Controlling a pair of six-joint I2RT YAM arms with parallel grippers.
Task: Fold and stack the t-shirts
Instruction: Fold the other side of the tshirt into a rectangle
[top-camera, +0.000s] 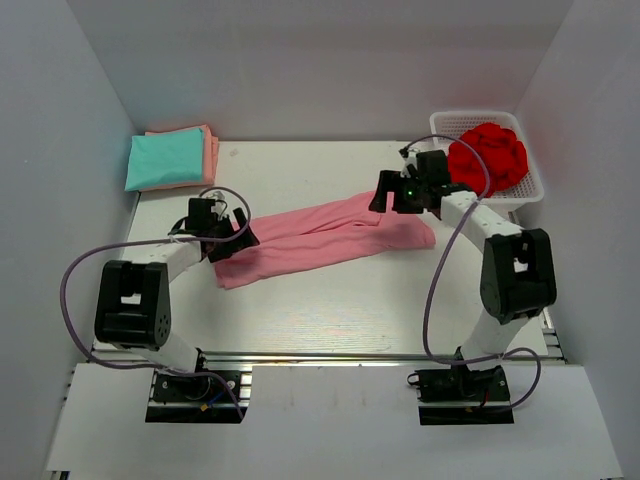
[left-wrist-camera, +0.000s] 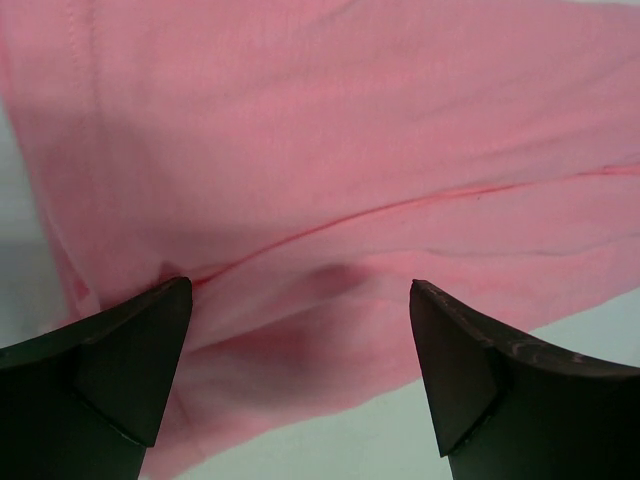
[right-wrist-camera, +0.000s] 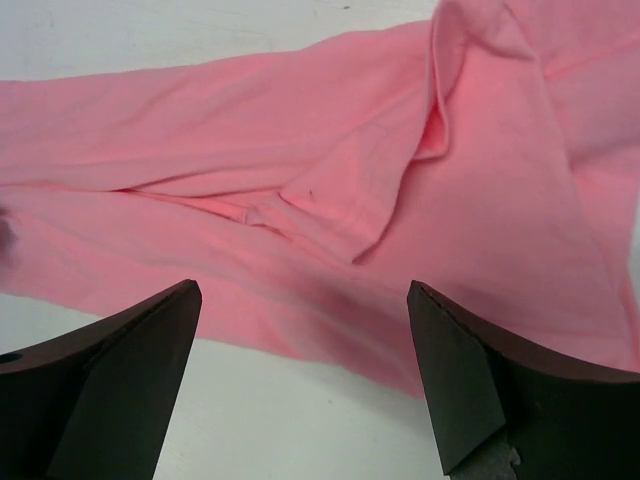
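Note:
The light pink t-shirt (top-camera: 320, 240) lies stretched in a long band across the middle of the table. My left gripper (top-camera: 232, 232) is open over its left end, and the cloth (left-wrist-camera: 330, 200) fills the left wrist view with nothing between the fingers. My right gripper (top-camera: 388, 196) is open over the shirt's upper right end, where the cloth (right-wrist-camera: 330, 200) lies creased with a sleeve folded over. A folded teal t-shirt (top-camera: 165, 158) rests on a folded salmon-orange t-shirt (top-camera: 211, 150) at the far left corner.
A white mesh basket (top-camera: 530, 186) at the far right holds crumpled red cloth (top-camera: 487, 155). White walls enclose the table on three sides. Purple cables loop from both arms.

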